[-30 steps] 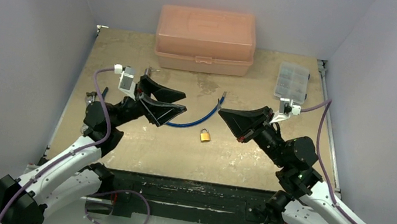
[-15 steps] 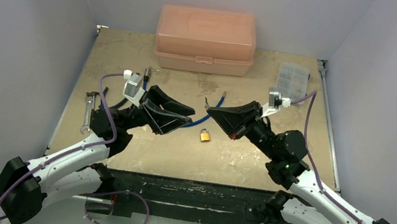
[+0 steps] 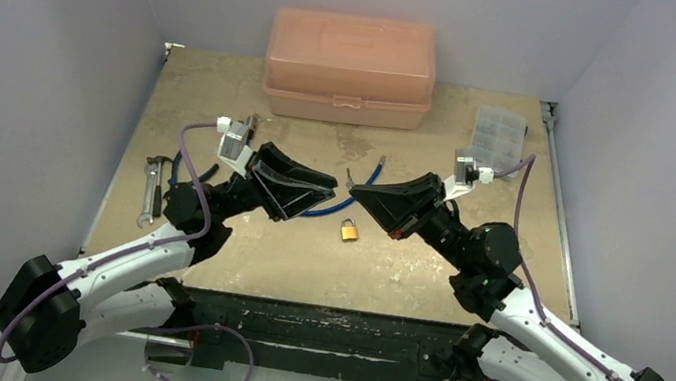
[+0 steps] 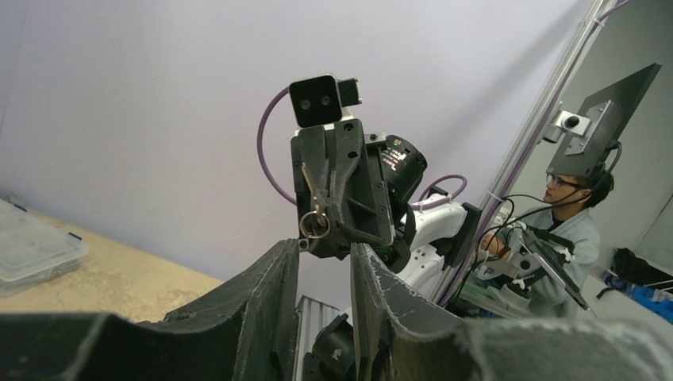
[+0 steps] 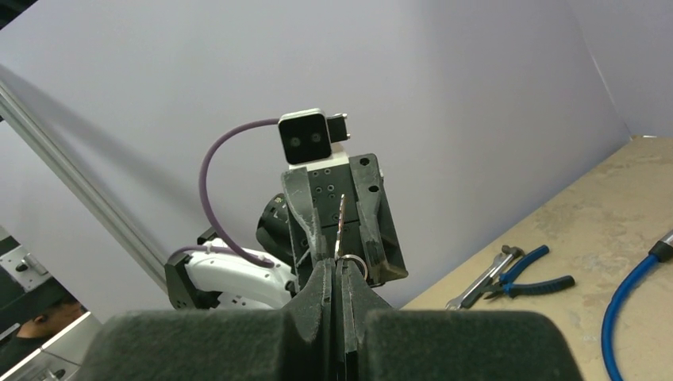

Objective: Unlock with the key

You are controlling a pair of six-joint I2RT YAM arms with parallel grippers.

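My right gripper (image 3: 352, 190) is shut on the key (image 5: 340, 224), a thin silver blade with a small ring (image 5: 355, 264) sticking out past its fingertips. In the left wrist view the key (image 4: 315, 190) and its ring hang on the front of the right gripper, facing me. My left gripper (image 3: 334, 188) is open and empty, tip to tip with the right one above the table. Its two fingers (image 4: 274, 278) stand apart just below the key. The small brass padlock (image 3: 348, 230) lies on the table below both grippers, untouched.
A blue cable (image 3: 326, 207) curves behind the padlock. A wrench (image 3: 149, 193) and blue-handled pliers (image 5: 532, 274) lie at the left. An orange toolbox (image 3: 350, 69) stands at the back, and a clear parts box (image 3: 497, 139) at the back right.
Both grippers have moved toward each other over the table's middle. The left one came right and the right one came left with the key, until the tips nearly meet.
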